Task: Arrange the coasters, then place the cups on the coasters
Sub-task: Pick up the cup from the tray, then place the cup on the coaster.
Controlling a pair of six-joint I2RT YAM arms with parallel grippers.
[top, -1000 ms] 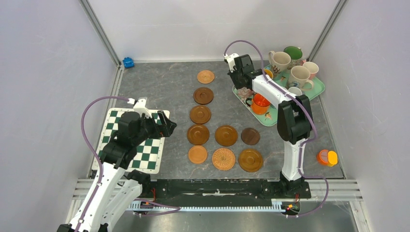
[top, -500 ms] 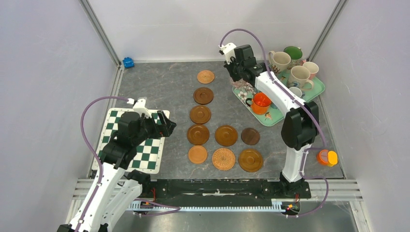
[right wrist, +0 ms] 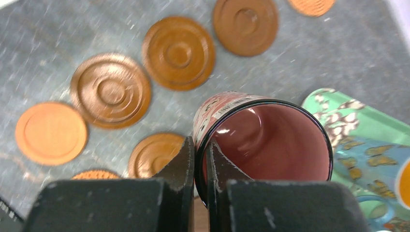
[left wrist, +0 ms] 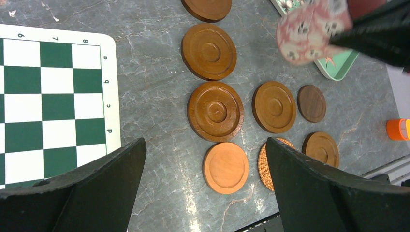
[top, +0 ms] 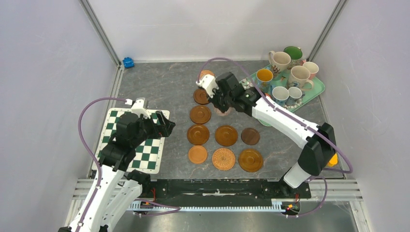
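Several brown wooden coasters lie in a column [top: 200, 114] and a short row [top: 226, 136] at the table's middle. An orange one [left wrist: 226, 167] and a woven one [top: 223, 159] lie nearest me. My right gripper [top: 220, 99] is shut on the rim of a pink speckled cup [right wrist: 270, 140], one finger inside and one outside. It holds the cup above the table just right of the coaster column. Other cups stand on the mint tray [top: 314, 89]: a cream one [top: 279, 60], a blue one with yellow inside [top: 264, 76], and small ones [top: 280, 93]. My left gripper [left wrist: 204, 150] hangs open above the right edge of the checkered mat, holding nothing.
A green-white checkered mat [top: 138, 140] lies at the left under my left arm. A small blue object [top: 128, 62] sits in the far left corner. An orange item [left wrist: 399, 129] rests near the right front edge. Walls enclose the table on three sides.
My right arm has swung left from the tray with the pink speckled cup, out over the table beside the coaster column. The left arm has stayed put.
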